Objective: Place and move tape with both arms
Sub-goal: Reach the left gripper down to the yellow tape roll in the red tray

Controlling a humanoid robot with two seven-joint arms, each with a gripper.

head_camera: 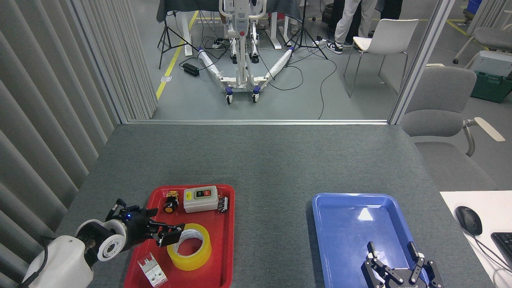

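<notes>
Your left black two-fingered gripper [170, 234], at the lower left of the frame, reaches over the red plastic tray [224, 256], its fingertips at the left rim of the wide yellow translucent tape roll [192, 256]; I cannot tell if it grasps. The roll lies flat in this tray. Your right black gripper [394, 256], lower right, is spread apart over the blue plastic tray [344, 224].

My left arm [64, 260] comes in from the lower left, white and glossy, its wrist turned sideways with a small blue light showing. Its pincer [170, 235] points right, fingers parted. My right pincer [396, 260] sits low at the bottom edge, fingers [371, 250] upright and spread.
</notes>
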